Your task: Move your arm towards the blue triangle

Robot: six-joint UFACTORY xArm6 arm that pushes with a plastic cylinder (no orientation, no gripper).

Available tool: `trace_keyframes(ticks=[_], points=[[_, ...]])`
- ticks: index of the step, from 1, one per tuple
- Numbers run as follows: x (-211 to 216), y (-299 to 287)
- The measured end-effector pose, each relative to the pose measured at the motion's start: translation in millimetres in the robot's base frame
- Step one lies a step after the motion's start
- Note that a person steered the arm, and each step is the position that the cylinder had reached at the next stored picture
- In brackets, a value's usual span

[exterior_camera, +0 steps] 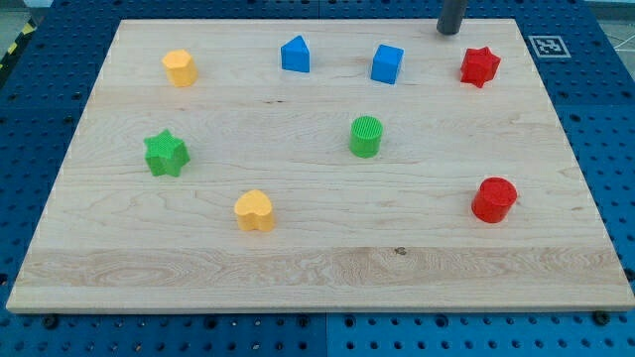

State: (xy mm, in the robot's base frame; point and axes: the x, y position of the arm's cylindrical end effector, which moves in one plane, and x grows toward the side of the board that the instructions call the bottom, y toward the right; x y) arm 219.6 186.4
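The blue triangle point(295, 54) sits near the view's top, left of centre, on the wooden board point(317, 258). My tip point(449, 32) shows as a dark rod at the view's top edge, right of centre. It is well to the right of the blue triangle, with the blue cube point(387, 63) between them. The tip touches no block.
A red star point(479, 66) lies just right of and below the tip. A yellow block point(180, 67) is at the top left, a green star point(166, 153) at the left, a green cylinder point(365, 136) at centre, a yellow heart point(254, 210) lower left, a red cylinder point(493, 199) at the right.
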Motion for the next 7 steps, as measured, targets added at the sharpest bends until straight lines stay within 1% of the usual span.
trace_keyframes(ticks=[1,3,5,6,7], points=[[10.7,-9.5],[19.5,-48.4],[11.9,-153.2],[-16.3,-189.9],[-17.0,-230.9]])
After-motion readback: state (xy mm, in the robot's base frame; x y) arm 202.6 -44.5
